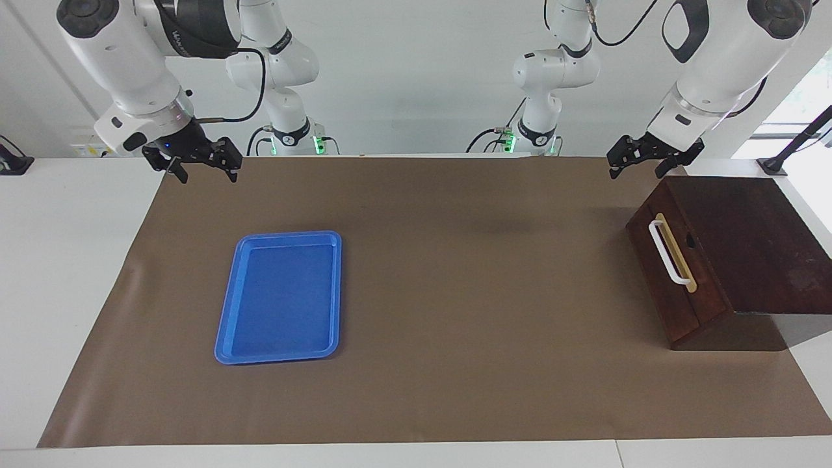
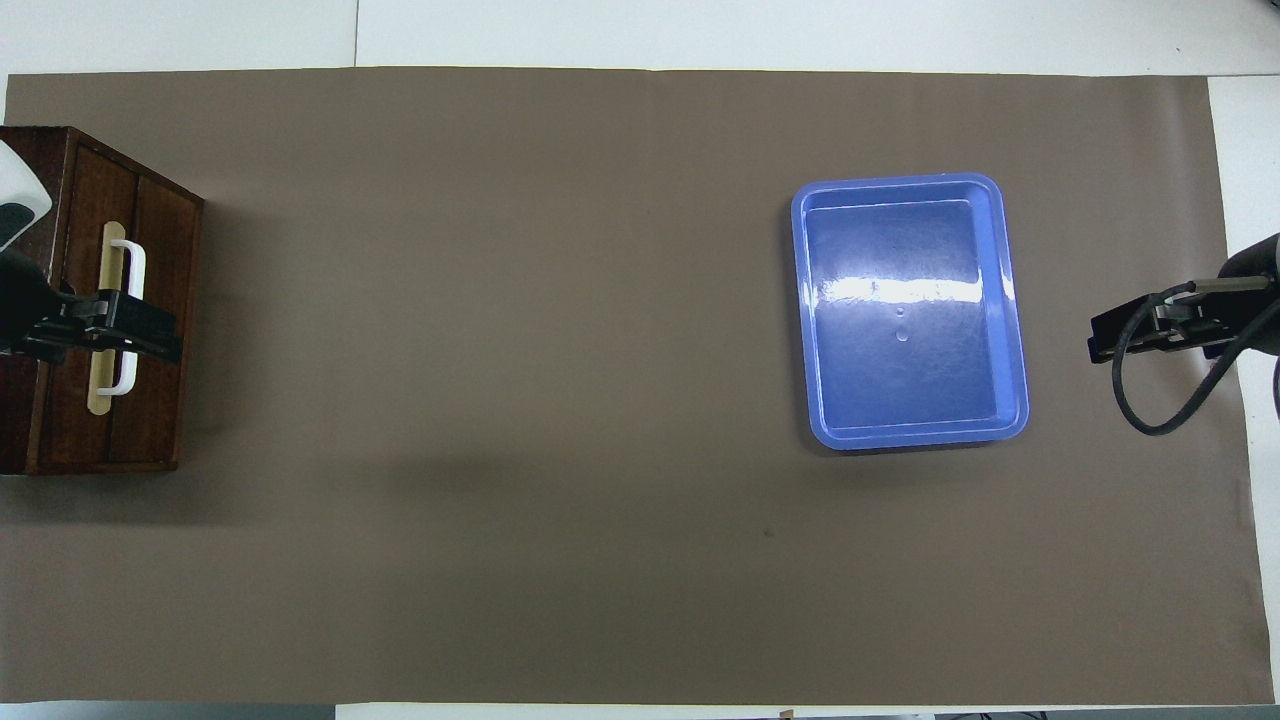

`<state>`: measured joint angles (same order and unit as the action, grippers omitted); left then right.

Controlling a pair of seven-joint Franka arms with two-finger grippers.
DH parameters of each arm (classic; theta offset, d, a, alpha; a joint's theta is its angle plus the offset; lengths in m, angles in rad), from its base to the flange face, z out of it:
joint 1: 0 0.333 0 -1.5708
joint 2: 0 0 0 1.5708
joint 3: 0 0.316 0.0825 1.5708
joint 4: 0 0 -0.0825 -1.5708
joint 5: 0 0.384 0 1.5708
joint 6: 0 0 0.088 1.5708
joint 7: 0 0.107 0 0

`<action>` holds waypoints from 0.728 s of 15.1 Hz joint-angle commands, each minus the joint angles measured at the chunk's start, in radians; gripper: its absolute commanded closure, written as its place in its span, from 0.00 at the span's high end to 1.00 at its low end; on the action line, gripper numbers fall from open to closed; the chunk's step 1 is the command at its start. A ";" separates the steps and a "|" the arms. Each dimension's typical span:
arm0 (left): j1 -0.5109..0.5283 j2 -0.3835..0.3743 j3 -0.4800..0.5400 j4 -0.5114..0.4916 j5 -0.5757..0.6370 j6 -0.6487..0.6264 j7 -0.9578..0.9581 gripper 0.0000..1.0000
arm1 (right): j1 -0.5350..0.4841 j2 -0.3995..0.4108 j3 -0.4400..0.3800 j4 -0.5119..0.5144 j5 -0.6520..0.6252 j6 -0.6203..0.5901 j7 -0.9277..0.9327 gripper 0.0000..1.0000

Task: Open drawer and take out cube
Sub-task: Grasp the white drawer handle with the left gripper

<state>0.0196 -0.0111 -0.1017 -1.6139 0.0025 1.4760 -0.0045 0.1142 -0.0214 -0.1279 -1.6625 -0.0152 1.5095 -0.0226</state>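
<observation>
The drawer (image 1: 676,276) sat fully shut in its dark wooden box (image 1: 747,240) at the left arm's end of the table. Nothing of its interior showed, and the cube was not visible in either view. The drawer front faced toward the middle of the table, toward the right arm's end. Its white bar handle (image 1: 668,252) lay on a tan strip (image 1: 677,253), long axis running from nearer the robots to farther from them, parallel to the table top.

A blue tray (image 1: 227,312) lay flat on the brown mat (image 1: 468,292) toward the right arm's end, well apart from the box. Nothing was in it; only glare from the lights showed on its floor in the overhead view. Its long axis ran the same way as the handle.

The left gripper (image 1: 640,162) hung in the air above the box's drawer-front edge, touching nothing, fingers spread and holding nothing. In the overhead view it overlapped the handle, but the facing view showed it raised clear.

The right gripper (image 1: 205,166) hung over the mat's edge at its own end, fingers released, empty.
</observation>
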 commanded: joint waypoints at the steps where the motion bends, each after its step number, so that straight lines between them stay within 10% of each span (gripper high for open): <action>1: 0.005 0.007 0.002 0.017 -0.004 0.000 0.017 1.00 | -0.001 -0.022 0.002 -0.023 0.015 0.009 0.021 1.00; 11: -0.003 -0.003 0.010 -0.053 0.082 0.165 0.023 1.00 | -0.001 -0.023 0.002 -0.023 0.015 0.009 0.021 1.00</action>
<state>0.0201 -0.0096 -0.0932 -1.6248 0.0444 1.5626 0.0007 0.1142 -0.0214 -0.1279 -1.6625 -0.0152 1.5095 -0.0226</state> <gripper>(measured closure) 0.000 0.000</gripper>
